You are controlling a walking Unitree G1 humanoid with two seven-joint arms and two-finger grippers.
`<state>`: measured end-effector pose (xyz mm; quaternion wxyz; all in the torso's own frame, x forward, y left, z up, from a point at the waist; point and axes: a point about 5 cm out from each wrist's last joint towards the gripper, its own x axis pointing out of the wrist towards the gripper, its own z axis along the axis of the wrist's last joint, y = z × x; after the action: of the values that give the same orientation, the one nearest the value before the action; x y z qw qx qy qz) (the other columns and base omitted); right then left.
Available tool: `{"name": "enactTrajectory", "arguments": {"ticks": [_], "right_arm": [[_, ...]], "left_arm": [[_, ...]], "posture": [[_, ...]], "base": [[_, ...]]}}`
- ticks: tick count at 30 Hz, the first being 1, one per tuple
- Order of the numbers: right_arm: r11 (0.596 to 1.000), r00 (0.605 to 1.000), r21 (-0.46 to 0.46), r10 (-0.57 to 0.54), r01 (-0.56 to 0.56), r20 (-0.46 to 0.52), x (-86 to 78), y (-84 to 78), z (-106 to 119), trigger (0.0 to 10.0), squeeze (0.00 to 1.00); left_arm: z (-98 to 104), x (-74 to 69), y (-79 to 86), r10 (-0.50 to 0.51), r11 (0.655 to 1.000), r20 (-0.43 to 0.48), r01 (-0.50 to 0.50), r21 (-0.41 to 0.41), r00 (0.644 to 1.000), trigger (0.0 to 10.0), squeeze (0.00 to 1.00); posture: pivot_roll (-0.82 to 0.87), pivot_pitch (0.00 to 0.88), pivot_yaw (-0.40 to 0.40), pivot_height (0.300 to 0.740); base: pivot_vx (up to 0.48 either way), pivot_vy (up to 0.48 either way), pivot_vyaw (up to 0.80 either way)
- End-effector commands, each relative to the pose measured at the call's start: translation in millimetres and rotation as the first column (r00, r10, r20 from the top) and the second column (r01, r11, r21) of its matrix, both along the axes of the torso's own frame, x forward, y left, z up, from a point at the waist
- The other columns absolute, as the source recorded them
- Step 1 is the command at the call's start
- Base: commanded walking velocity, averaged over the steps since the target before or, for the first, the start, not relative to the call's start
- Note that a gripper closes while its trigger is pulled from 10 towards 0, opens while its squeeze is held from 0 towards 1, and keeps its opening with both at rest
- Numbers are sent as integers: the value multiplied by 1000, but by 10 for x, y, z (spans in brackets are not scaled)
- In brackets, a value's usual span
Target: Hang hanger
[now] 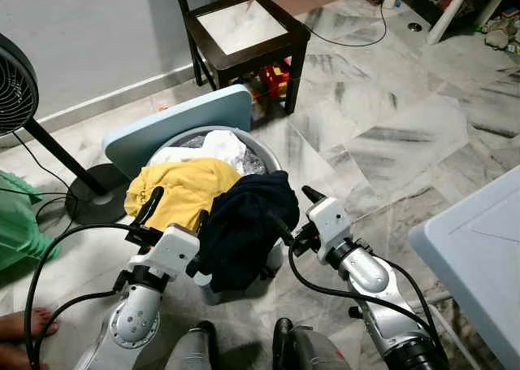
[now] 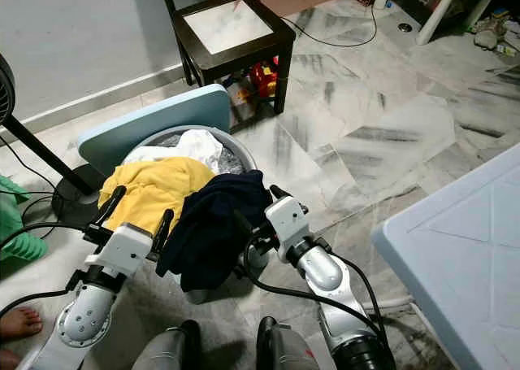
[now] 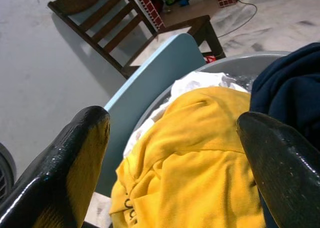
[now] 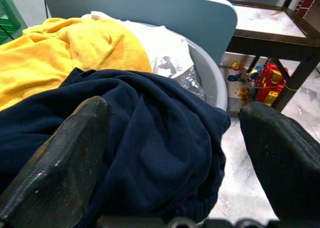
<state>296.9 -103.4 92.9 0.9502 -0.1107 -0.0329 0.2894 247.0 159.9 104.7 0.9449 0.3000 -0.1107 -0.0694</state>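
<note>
Both grippers, left (image 1: 175, 207) and right (image 1: 296, 211), hover with fingers spread over a grey laundry basket (image 1: 264, 154) heaped with yellow shirt (image 1: 183, 187) and navy garment (image 1: 244, 224), dark wooden chair (image 1: 244, 28) beyond.

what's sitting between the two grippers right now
The navy garment, draped over the grey basket's rim, lies between the left gripper and the right gripper, seen from the head camera.

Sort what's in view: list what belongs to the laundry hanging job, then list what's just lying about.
Job: left gripper and right gripper, both open; grey basket; yellow shirt; navy garment; white cloth.

Lying about: wooden chair; fan; red toy; light blue board.
</note>
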Motion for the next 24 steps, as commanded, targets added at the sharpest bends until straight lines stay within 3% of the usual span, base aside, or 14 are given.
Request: {"name": "enactTrajectory", "arguments": {"ticks": [1,16,24], "right_arm": [[1000,999,9,-21,22,-30,-31,-37,-68,10000,0],[1000,999,6,-19,19,-31,-27,-39,-69,10000,0],[1000,999,16,-23,24,-44,-46,-33,-101,10000,0]], "left_arm": [[-44,-15,27,11,1000,-28,-10,14,1000,10000,0],[-58,-29,-3,13,999,-23,-12,35,1000,10000,0],[-53,7,75,53,998,-27,-52,19,998,10000,0]], "posture": [[142,262,-23,740],[145,268,-25,740],[161,269,-25,740]], "base": [[-240,0,0],[-263,0,0],[0,0,0]]}}
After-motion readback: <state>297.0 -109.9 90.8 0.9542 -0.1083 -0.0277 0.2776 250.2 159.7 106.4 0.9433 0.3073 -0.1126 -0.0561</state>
